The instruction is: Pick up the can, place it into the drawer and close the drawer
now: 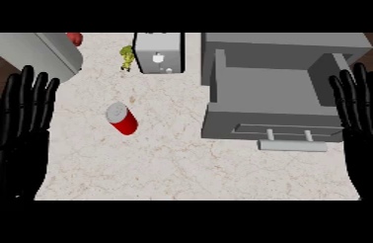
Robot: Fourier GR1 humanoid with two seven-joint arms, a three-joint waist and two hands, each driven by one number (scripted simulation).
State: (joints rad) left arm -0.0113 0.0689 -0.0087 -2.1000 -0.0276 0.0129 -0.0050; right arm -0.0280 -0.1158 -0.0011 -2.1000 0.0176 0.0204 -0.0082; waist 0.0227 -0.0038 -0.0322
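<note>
The counter (pixel 182 168) looks like pale, smooth stone, marbled with thin brownish veins and specks. The can (pixel 122 118) has a glossy red side and a dull silvery metal top, while the open drawer (pixel 270 96) is flat matt grey throughout, with a paler, metal-looking bar handle (pixel 292 145). Both the left hand (pixel 25 118) and the right hand (pixel 354 108) are black with a slight plastic sheen.

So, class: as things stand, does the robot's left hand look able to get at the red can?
Probably yes. The left hand rests open at the view's left edge, and only bare counter lies between it and the can, which stands apart from the open drawer.
</note>
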